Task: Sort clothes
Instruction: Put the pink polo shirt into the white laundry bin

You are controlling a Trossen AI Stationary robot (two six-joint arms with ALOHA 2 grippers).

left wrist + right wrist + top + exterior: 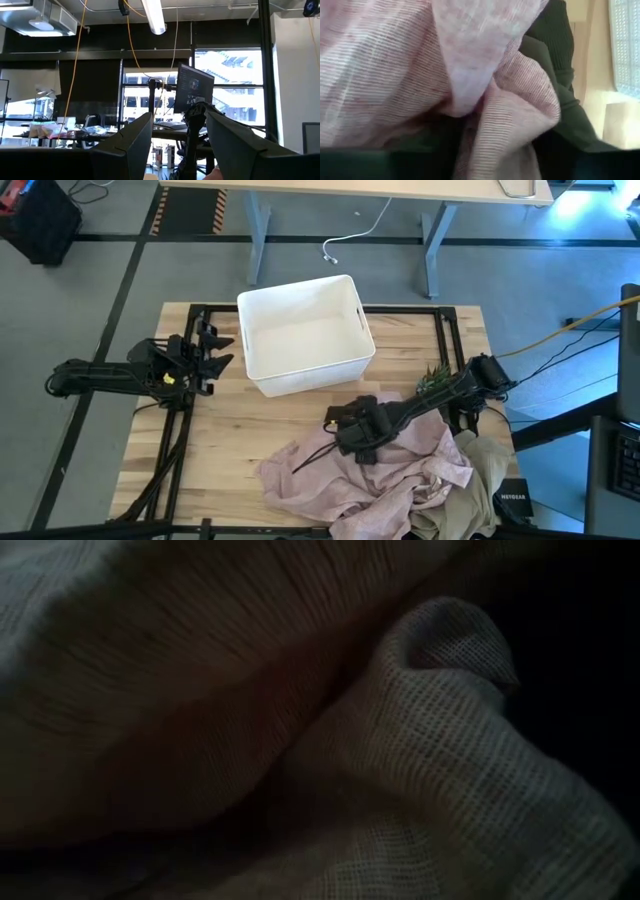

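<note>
Pink cloth (370, 470) swallows the right gripper (352, 442), its fingers hidden so I cannot tell their state, likely reaching for a hold, while the left gripper (213, 348) waits open beside the bin (262, 305).

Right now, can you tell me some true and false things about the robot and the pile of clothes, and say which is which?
1. The white rectangular plastic bin has clothes in it. False: it holds none.
2. The right hand is down at the pale pink fabric garment. True.
3. The left hand is grabbing the pink garment. False: it waits open beside the bin, touching no clothes.
4. A beige-khaki garment lies at the pile's right side. True.
5. The small green spiky plant sits inside the bin. False: it is on the wooden table, by the right arm.
</note>
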